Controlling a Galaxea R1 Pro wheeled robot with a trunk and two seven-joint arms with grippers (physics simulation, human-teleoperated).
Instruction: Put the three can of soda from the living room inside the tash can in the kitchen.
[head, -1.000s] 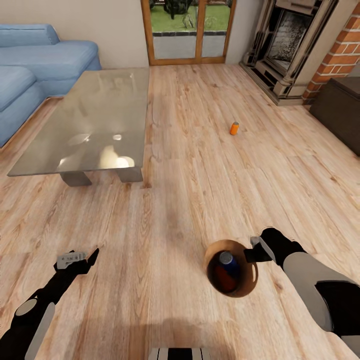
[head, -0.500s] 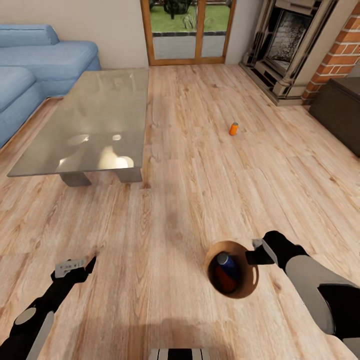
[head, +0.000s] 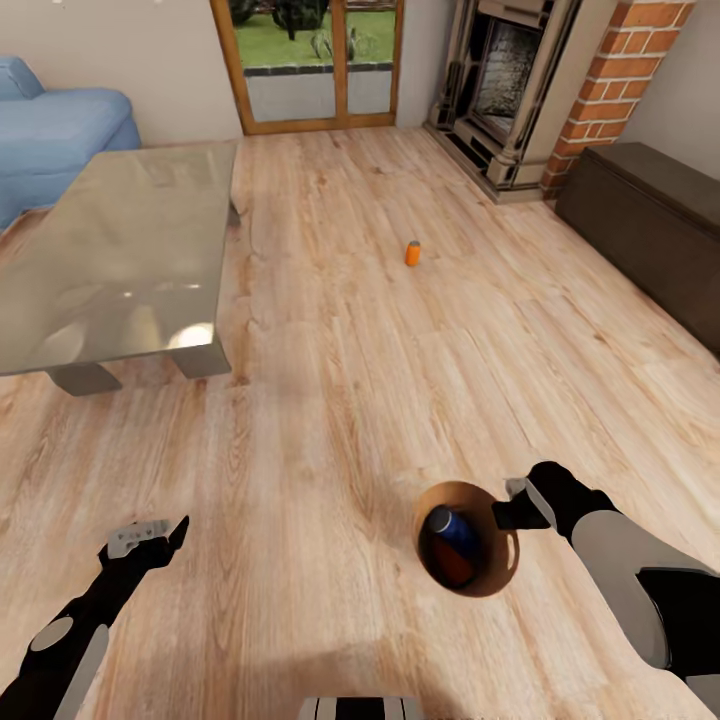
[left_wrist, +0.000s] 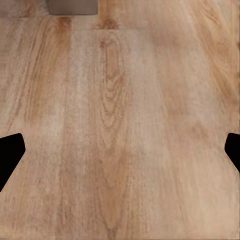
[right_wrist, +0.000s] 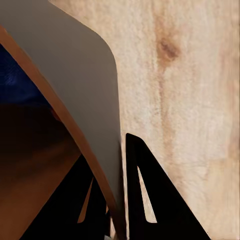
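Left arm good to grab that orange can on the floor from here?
Probably not: the orange can stands far up the bare floor, well beyond the open left tool. Nothing blocks it; the base would likely need to drive closer.

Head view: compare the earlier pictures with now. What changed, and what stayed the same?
The camera turned right, so the whole room slid left; nothing on the floor moved. The right end effector still grips the trash can rim, blue can inside; the orange can stands untouched.

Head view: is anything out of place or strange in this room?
Yes. An orange can stands alone on the floor, near the fireplace. The bin hangs from the right gripper, pinched by its rim, with a blue can inside.
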